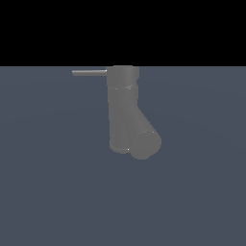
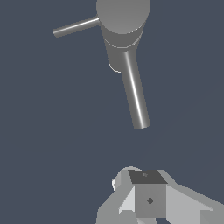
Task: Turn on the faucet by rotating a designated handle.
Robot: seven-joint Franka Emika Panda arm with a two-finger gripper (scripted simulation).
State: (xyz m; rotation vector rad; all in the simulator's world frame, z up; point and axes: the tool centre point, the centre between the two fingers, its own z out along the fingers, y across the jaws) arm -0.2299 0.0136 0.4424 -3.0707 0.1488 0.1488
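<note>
The dull grey faucet [image 1: 123, 103] stands upright on the dark floor, and its thick spout [image 1: 144, 141] branches diagonally down toward the exterior view's right. The thin light-grey handle [image 1: 89, 72] sticks out level from the cylinder's top toward the exterior view's left. The wrist view looks down on the faucet's round top [image 2: 123, 15], the handle [image 2: 75, 27] and the spout [image 2: 135, 96]. My gripper [image 2: 146, 177] shows only in the wrist view. It hangs well away from the faucet and beyond the spout's tip, touching nothing. Its fingers look closed together and empty.
A flat dark blue-grey floor [image 1: 53, 192] surrounds the faucet on all sides. The arm does not show in the exterior view.
</note>
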